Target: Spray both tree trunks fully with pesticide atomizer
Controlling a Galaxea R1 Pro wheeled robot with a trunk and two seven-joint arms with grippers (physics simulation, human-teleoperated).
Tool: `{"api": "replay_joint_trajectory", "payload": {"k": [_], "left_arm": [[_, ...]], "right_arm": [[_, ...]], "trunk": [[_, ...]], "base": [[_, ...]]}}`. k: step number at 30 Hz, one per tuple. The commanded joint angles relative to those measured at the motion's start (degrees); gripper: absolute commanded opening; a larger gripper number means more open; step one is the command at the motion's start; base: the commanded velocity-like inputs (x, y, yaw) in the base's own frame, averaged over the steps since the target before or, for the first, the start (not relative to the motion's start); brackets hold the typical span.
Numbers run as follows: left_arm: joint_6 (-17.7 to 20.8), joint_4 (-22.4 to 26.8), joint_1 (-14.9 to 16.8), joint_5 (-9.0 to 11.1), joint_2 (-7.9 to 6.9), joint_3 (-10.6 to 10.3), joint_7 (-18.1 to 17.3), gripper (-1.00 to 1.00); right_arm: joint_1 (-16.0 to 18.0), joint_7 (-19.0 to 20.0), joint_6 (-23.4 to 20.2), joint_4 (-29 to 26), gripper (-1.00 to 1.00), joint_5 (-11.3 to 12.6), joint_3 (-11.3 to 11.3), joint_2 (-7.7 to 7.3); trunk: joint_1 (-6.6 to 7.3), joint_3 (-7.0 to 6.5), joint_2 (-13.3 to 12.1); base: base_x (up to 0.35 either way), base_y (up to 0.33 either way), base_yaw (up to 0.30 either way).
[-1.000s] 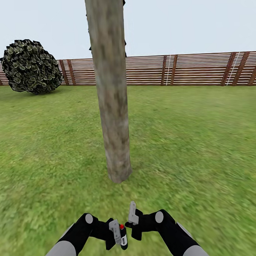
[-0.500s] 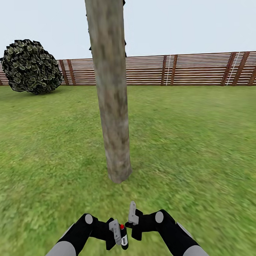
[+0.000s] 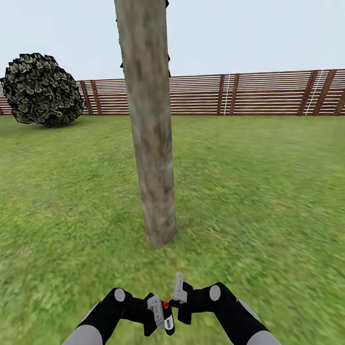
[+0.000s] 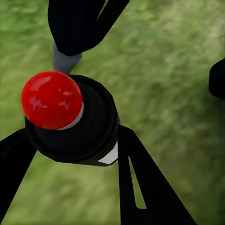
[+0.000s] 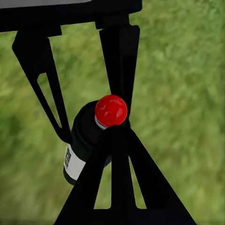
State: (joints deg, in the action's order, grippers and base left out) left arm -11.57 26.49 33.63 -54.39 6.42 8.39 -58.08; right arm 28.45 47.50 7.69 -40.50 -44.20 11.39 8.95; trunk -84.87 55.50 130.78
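Note:
The tree trunk (image 3: pixel 151 123), thick and mottled grey-brown, rises from the grass straight ahead of both arms. My left gripper (image 3: pixel 160 313) is shut on the pesticide atomizer (image 3: pixel 168 322), a dark bottle with a pale label and a red nozzle tip. In the left wrist view the atomizer (image 4: pixel 91 126) sits between the black fingers (image 4: pixel 145 187), its red tip toward the camera. My right gripper (image 3: pixel 178 284) is just beside it, fingers pressed together and pointing left. In the right wrist view the atomizer (image 5: pixel 86 140) hangs right behind my shut right gripper (image 5: pixel 117 136). The second tree is out of view.
Green lawn (image 3: pixel 272 189) spreads around the trunk. A brown slatted fence (image 3: pixel 259 92) closes the far side. A round dark shrub (image 3: pixel 40 90) stands at the far left near the fence.
The left gripper with the atomizer has edged very slightly toward the right gripper. Trunk, lawn and right arm look the same.

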Motion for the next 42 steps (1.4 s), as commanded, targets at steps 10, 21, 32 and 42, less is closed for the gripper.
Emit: {"api": "replay_joint_trajectory", "payload": {"k": [10, 21, 32, 42], "left_arm": [[-0.5, 0.0, 0.0, -0.5, 0.12, 0.5, -0.4, -1.0], [-0.5, 0.0, 0.0, -0.5, 0.92, 0.4, -0.4, -1.0], [-0.5, 0.0, 0.1, -0.5, 0.93, 0.3, -0.4, -1.0], [-0.7, -0.1, 0.0, 1.3, 0.56, 0.2, -0.7, -1.0]], "right_arm": [[0.0, 0.1, 0.5, -0.1, -1.0, -0.6, -0.1, 0.01], [0.0, 0.1, 0.5, 0.0, -1.0, -0.7, -0.1, 0.01], [0.0, 0.1, 0.5, 0.0, -1.0, -0.7, -0.1, -0.06], [0.0, 0.0, 0.5, 0.2, -1.0, -0.7, -0.1, -0.16]], "trunk": [[0.01, 0.05, 0.0], [0.01, 0.05, 0.0], [0.01, 0.05, 0.0], [0.01, 0.05, 0.0]], "base": [[0.0, 0.0, 0.0], [0.0, 0.0, 0.0], [0.0, 0.0, 0.0], [0.0, 0.0, 0.0]]}}
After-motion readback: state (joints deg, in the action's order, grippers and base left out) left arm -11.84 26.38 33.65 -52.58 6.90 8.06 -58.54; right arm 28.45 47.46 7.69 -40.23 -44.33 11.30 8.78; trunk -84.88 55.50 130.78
